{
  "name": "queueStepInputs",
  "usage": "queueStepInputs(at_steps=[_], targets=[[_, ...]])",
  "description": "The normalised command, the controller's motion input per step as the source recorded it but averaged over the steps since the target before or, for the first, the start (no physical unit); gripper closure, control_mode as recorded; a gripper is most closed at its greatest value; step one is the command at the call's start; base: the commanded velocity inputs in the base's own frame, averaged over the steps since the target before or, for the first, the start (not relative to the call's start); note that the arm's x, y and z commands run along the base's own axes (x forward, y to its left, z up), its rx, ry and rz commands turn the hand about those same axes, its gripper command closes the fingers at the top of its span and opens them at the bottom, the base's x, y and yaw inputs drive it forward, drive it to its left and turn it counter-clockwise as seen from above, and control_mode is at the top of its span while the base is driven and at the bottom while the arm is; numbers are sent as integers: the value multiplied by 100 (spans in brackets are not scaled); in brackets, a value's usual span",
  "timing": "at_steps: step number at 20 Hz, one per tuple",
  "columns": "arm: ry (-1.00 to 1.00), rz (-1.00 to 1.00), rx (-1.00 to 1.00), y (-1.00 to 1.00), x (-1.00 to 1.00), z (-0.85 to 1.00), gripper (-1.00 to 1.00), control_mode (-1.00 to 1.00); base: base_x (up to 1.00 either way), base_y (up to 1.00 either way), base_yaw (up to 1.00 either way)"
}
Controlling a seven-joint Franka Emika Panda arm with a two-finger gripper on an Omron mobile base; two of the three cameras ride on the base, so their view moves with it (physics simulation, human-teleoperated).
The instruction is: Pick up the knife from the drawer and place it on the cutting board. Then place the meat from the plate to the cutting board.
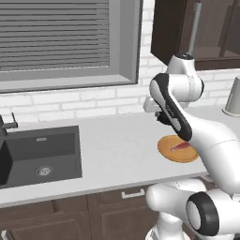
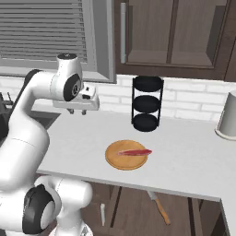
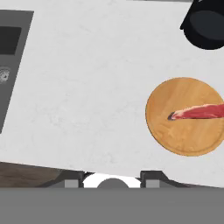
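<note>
Right base view: slim knife with silver-grey blade and orange-brown handle [image 2: 157,206] lies below the counter edge in the open dark brown wooden drawer [image 2: 138,212], long axis diagonal, handle end nearer. On the white counter [image 2: 184,156] the round orange-tan plate [image 2: 125,161] carries the red-pink meat strip [image 2: 134,151], lengthwise left-right across it. Two-finger gripper [image 2: 77,111] hovers over the counter left of the plate, holding nothing; jaw width unclear. Black three-tier rack [image 2: 147,103] stands behind.

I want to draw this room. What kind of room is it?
It looks like a kitchen. There's a dark sink set in a pale counter under a window with blinds, brown cabinets on the wall, and a strip of raw meat on a round plate.
</note>
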Motion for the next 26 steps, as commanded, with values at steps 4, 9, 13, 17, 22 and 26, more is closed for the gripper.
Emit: queueStepInputs(at_steps=[4, 9, 13, 17, 22, 26], targets=[[0, 0, 0, 0, -38, -8, -100, -100, 0, 0, 0], [7, 0, 0, 0, -69, -36, -100, -100, 0, 0, 0], [8, 0, 0, 0, -75, -37, -100, -100, 0, 0, 0], [4, 0, 0, 0, -59, -49, -100, -100, 0, 0, 0], [0, -2, 0, 0, -57, -59, -100, -100, 0, 0, 0], [0, -2, 0, 0, -17, -14, -100, 100, -63, 0, -5]])
